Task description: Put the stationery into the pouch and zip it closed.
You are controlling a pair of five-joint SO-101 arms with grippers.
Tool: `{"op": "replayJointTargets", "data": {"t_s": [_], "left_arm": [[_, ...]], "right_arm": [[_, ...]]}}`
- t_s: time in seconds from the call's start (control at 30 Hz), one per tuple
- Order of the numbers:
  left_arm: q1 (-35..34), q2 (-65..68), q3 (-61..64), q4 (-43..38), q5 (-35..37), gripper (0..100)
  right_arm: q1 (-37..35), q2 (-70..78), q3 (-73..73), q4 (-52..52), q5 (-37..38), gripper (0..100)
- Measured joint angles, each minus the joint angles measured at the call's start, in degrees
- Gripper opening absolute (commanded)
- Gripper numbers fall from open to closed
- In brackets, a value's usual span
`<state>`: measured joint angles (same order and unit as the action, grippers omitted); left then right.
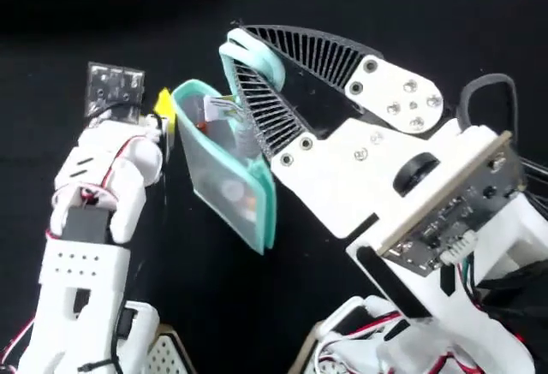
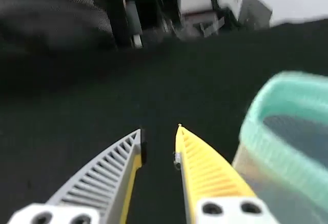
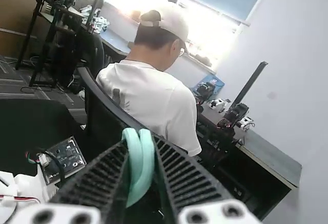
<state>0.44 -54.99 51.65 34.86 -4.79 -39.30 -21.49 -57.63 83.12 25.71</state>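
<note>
Clearly the weak spot is the hold itself. The right gripper has its black ribbed fingers closed on the teal strap of the pouch, a narrow pinch on a soft loop. The pouch hangs tilted from it in the middle of the scene, between the two arms. We cannot tell whether its near corner rests on the black table or clears it. If the strap creeps out of that pinch, we judge the pouch would drop or fold over, and the grasp would have to be made again.

At the far end the mouth looks open, with what we take for stationery showing there, white with a touch of red. More contents show faintly through the clear wall, too vague to name. With the mouth unzipped and the pouch leaning, a sharp swing or a further tilt could tip pieces out onto the table.

Left of the pouch, the left gripper sits just beside its wall. A narrow gap parts its grey finger from the yellow one, and nothing is in that gap. Being so close, it could shove the wall sideways rather than take hold of anything, and a shove would load the right gripper's pinch. We cannot make out where to take hold for the zipping, so a blind close here could catch clear plastic or the rim instead. Pulling on either would drag the whole pouch and close nothing.
</note>
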Motion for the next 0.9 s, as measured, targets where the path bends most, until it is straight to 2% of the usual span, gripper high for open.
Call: {"op": "replayJointTargets", "data": {"t_s": [0.2,0.3,0.4,0.53,0.67,0.8,0.9], "left_arm": [[2.0,-8.1,-8.4,19.0,1.2,15],[5.7,-17.0,-12.0,29.2,1.3,17],[12.4,-25.4,-12.8,35.0,1.4,17],[21.2,-30.2,-10.8,36.7,1.4,17],[26.5,-30.4,-8.3,36.7,1.3,17],[30.2,-30.5,-8.0,33.1,1.5,17],[31.1,-30.5,-5.4,28.2,4.7,15]], "right_arm": [[0.0,0.7,1.4,0.0,0.0,1.2],[1.8,2.6,3.3,-1.1,0.0,1.2],[4.7,3.2,4.7,-3.4,0.0,1.2],[6.7,3.2,4.8,-4.7,0.0,1.2],[8.7,3.2,5.4,-5.3,0.0,1.2],[9.4,3.2,6.4,-5.8,0.0,1.2],[9.4,3.2,7.4,-5.8,0.0,1.2]]}}
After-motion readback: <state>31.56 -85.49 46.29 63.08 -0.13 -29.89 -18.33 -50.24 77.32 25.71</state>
